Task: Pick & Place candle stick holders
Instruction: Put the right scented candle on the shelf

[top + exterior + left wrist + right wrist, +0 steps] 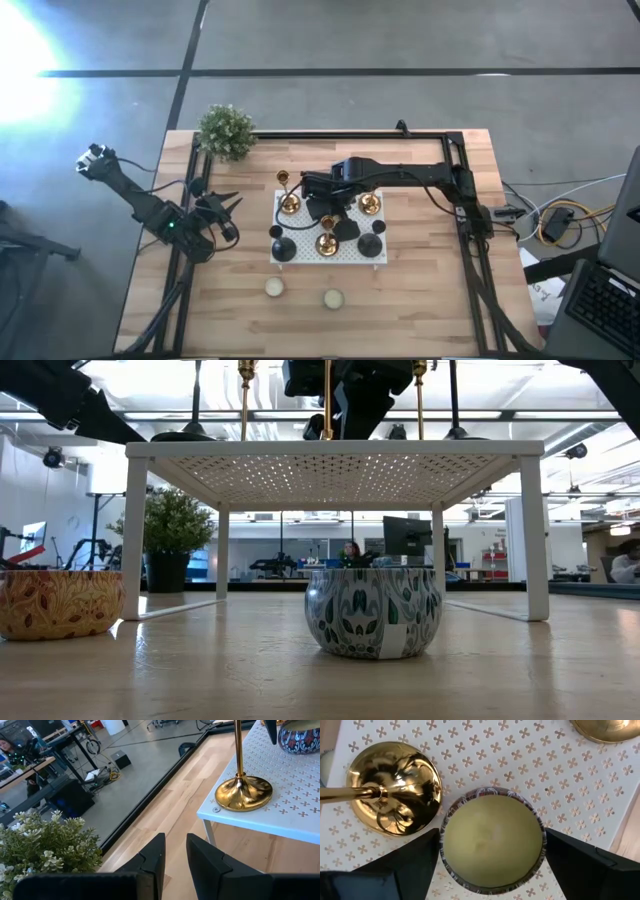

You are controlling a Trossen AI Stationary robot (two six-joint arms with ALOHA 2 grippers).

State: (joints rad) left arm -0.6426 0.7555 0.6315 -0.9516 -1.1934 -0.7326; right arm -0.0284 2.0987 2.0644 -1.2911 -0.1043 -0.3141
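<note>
A white perforated shelf [300,222] stands mid-table. Three brass holders [289,203] [370,204] [327,241] and two tall black ones [283,250] [370,243] stand on it on their round bases. My right gripper [326,211] [492,857] reaches over the shelf from the right, pointing down, its fingers around a patterned candle tin [492,837] with pale wax, between the brass holders. One brass base [395,787] stands right beside the tin. My left gripper [226,205] [175,857] is open and empty, left of the shelf, above the table. My right gripper has the candle tin between its two fingers [417,857], one against each opposite side of the tin's round wall [444,845]. The fingers come from above, pointing down. The tin stands upright, and seems to rest on the shelf [510,755].
Two more candle tins [274,287] [333,297] stand on the wooden table near the front edge, in front of the shelf. A potted plant [226,131] stands at the far left corner. A black frame rail [330,135] runs round the table.
</note>
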